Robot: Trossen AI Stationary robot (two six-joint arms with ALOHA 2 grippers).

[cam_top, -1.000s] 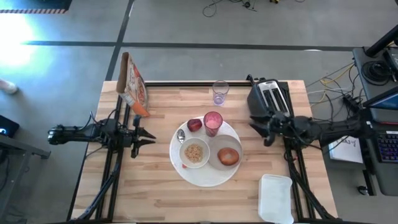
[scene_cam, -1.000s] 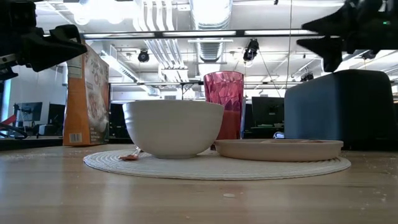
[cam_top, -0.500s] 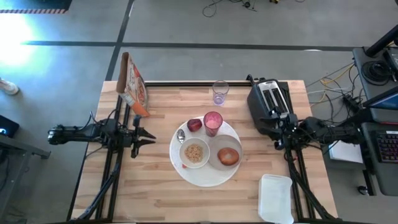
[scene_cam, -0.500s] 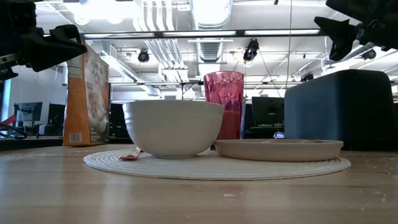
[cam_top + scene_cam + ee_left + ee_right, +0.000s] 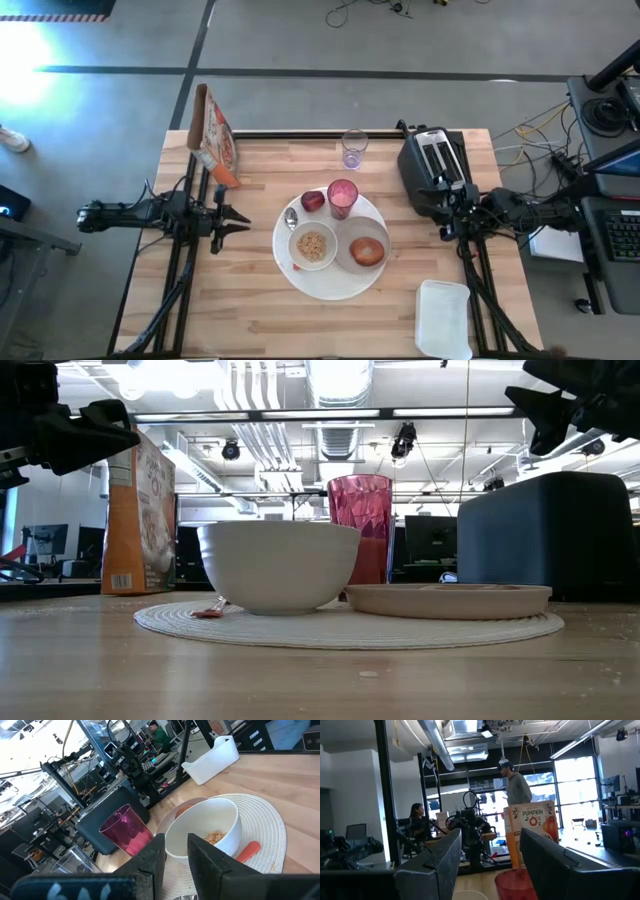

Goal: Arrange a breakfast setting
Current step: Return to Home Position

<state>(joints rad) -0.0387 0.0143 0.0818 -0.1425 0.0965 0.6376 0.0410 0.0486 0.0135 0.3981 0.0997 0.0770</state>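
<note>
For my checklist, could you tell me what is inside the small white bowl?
The small white bowl holds tan cereal pieces; anything beneath them is covered.

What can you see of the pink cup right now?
The pink cup is translucent, faceted and plastic-looking, and widens toward the rim. It stands upright at the far edge of the round white mat, behind the bowl and small plate. The fruit is close beside it. Nothing holds it.
</note>
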